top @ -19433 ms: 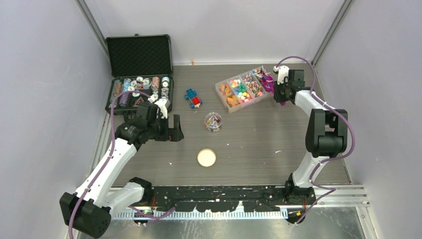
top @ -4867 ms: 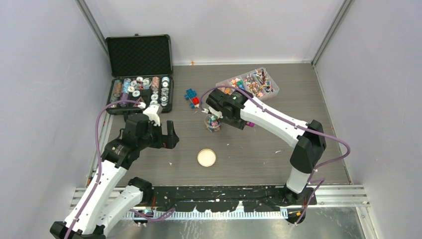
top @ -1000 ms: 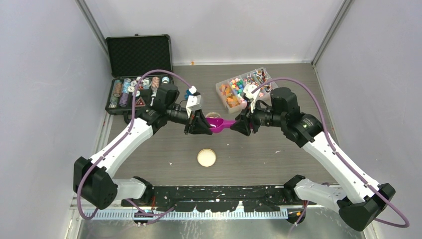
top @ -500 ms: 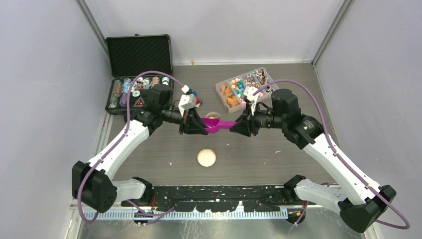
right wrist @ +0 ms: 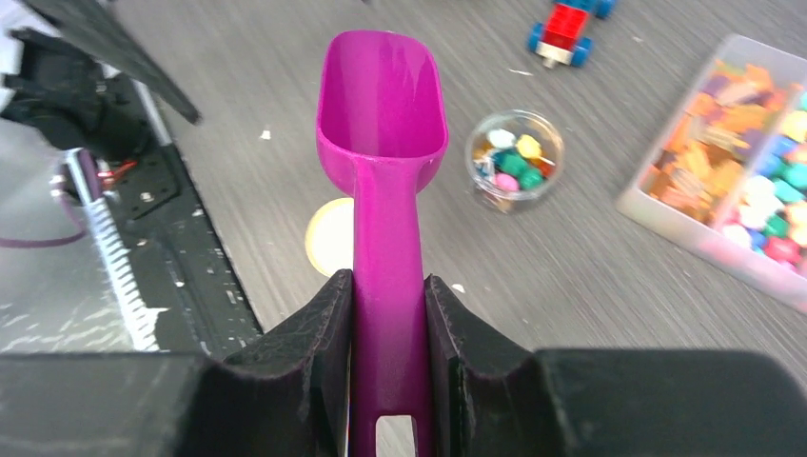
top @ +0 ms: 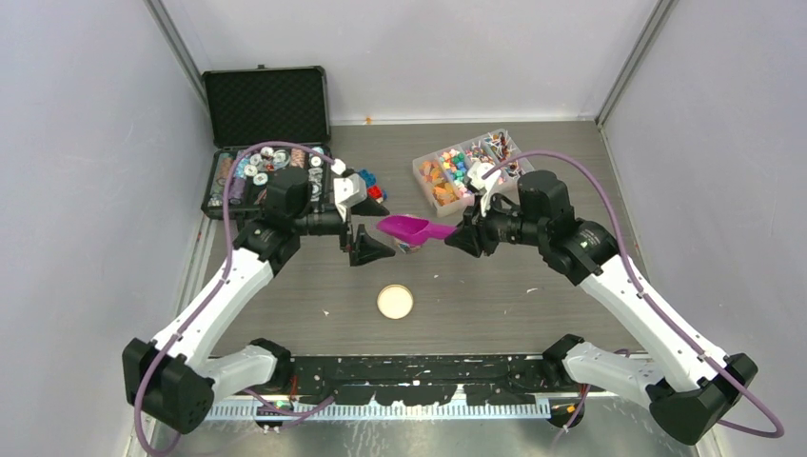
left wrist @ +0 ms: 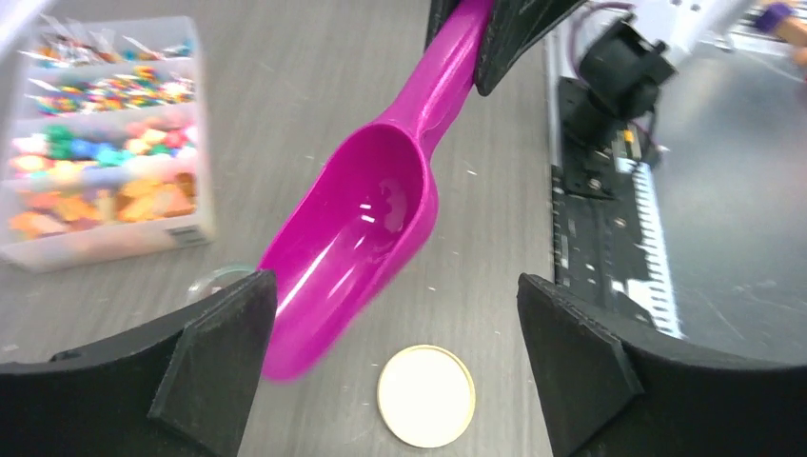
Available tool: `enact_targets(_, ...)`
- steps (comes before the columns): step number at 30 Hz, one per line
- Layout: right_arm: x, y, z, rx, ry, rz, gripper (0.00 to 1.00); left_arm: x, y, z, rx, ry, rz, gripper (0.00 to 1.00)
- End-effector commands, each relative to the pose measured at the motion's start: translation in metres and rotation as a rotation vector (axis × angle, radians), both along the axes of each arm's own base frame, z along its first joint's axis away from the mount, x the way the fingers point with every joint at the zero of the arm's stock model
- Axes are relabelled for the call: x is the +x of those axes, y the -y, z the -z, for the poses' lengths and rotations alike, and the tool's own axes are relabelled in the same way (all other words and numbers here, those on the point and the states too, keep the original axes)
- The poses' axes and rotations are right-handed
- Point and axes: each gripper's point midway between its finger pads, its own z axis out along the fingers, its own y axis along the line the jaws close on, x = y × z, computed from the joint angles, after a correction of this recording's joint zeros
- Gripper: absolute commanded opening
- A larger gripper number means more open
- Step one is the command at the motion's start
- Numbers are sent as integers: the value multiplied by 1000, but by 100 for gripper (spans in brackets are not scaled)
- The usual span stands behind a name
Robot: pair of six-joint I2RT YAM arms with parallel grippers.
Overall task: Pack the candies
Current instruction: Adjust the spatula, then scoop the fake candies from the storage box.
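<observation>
The candies [top: 464, 169] fill a clear divided tray [top: 420, 184] at the back right, which also shows in the left wrist view [left wrist: 95, 181] and the right wrist view [right wrist: 752, 190]. A small clear jar [right wrist: 517, 160] holds several candies and stands mostly under the scoop in the top view [top: 411, 248]. My right gripper [top: 459, 237] [right wrist: 388, 305] is shut on the handle of an empty magenta scoop [top: 411, 228] [right wrist: 381, 105] [left wrist: 362, 228], held level above the jar. My left gripper [top: 366, 244] [left wrist: 395, 286] is open and empty, just left of the scoop's bowl.
A round cork lid [top: 395, 302] [left wrist: 425, 395] [right wrist: 325, 238] lies on the table in front of the jar. A blue-and-red toy brick figure [top: 369, 188] [right wrist: 566, 24] sits behind my left gripper. An open black case [top: 267, 105] of metallic-rimmed discs stands at the back left.
My left gripper has drawn back to the left, away from the scoop's bowl, with its jaws wide. The right gripper still holds the scoop and has lifted it high.
</observation>
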Motion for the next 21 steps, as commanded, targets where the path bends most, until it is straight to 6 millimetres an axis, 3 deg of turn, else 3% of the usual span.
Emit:
enact_targets(1, 28, 24, -29, -53, 113, 158, 0, 28, -18, -29, -16, 136, -249, 100)
enact_targets(5, 54, 40, -28, -167, 128, 270, 0, 50, -50, -27, 16, 144, -529, 100)
enact_targets(8, 80, 67, -12, -350, 110, 388, 1, 61, -80, -24, 3, 85, -762, 100)
enact_targets(15, 126, 116, 14, -641, 30, 581, 0, 35, -110, 5, 7, -54, -910, 100)
enact_targets(21, 160, 130, 22, -736, -29, 627, 1, 20, -120, 43, 61, -140, -946, 100)
